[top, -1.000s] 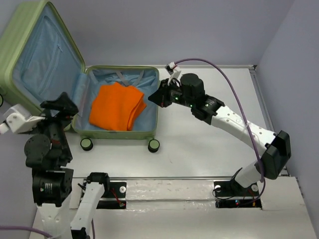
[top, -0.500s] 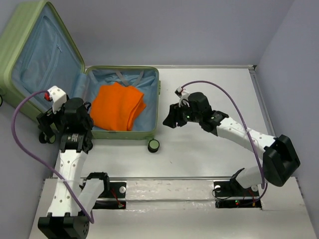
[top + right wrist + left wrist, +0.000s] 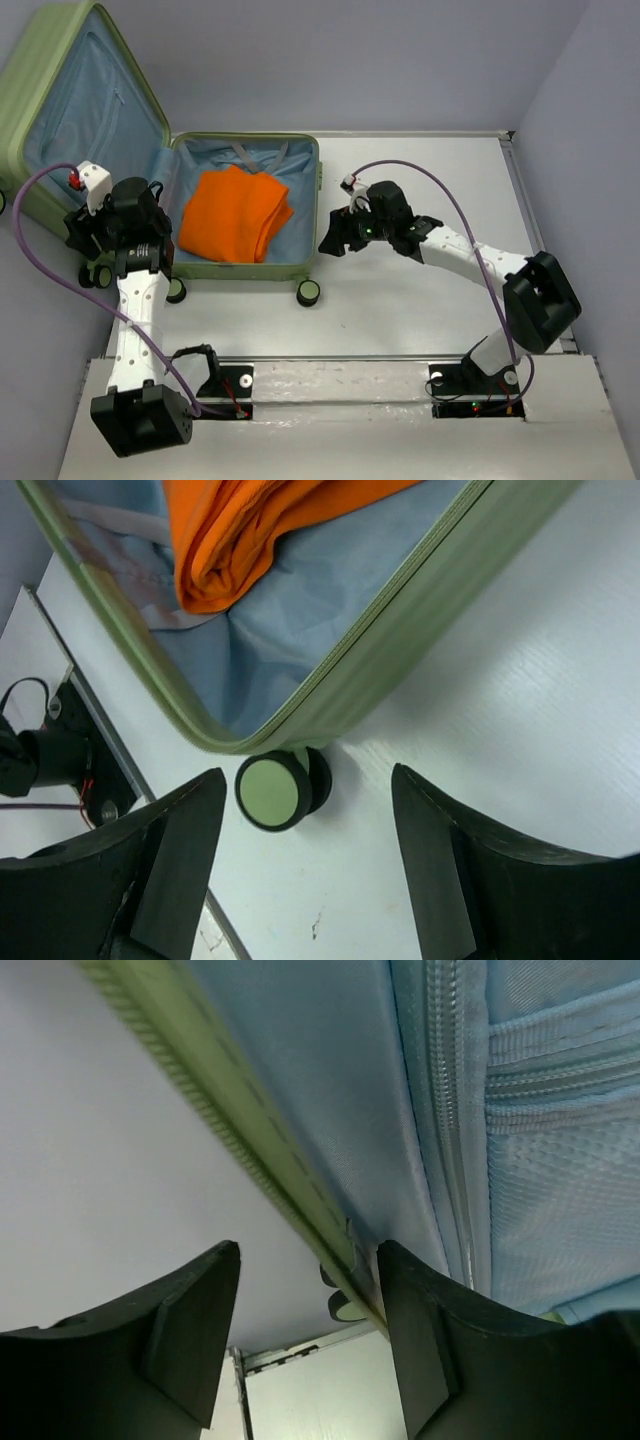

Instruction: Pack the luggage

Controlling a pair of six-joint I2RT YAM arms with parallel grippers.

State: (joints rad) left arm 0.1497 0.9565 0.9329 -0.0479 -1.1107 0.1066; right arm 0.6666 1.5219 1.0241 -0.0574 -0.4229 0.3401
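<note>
The luggage (image 3: pixel 70 90) lies open, its light green lid leaning at the back left and its base (image 3: pixel 318 200) flat on the table. A folded orange cloth (image 3: pixel 235 215) rests in the blue-lined base. My left gripper (image 3: pixel 82 235) is at the lid's lower left edge. In the left wrist view its jaws (image 3: pixel 308 1257) stand apart, with the lid's green rim (image 3: pixel 250 1150) running past the inner face of the right finger (image 3: pixel 420 1330). My right gripper (image 3: pixel 331 241) hovers open just right of the base, with nothing between its fingers (image 3: pixel 308 780). It faces the near right wheel (image 3: pixel 272 790).
Black-rimmed wheels (image 3: pixel 309 292) stick out from the base's near side. The table's side walls (image 3: pixel 590 120) close in at the right and back. The arms' mounting rail (image 3: pixel 340 385) runs along the near edge. The orange cloth (image 3: pixel 260 530) lies near the middle of the base.
My left arm swung down and brought its gripper to the lid's edge, jaws narrowing. My right gripper opened and drew back from the base's right rim toward the near wheel.
</note>
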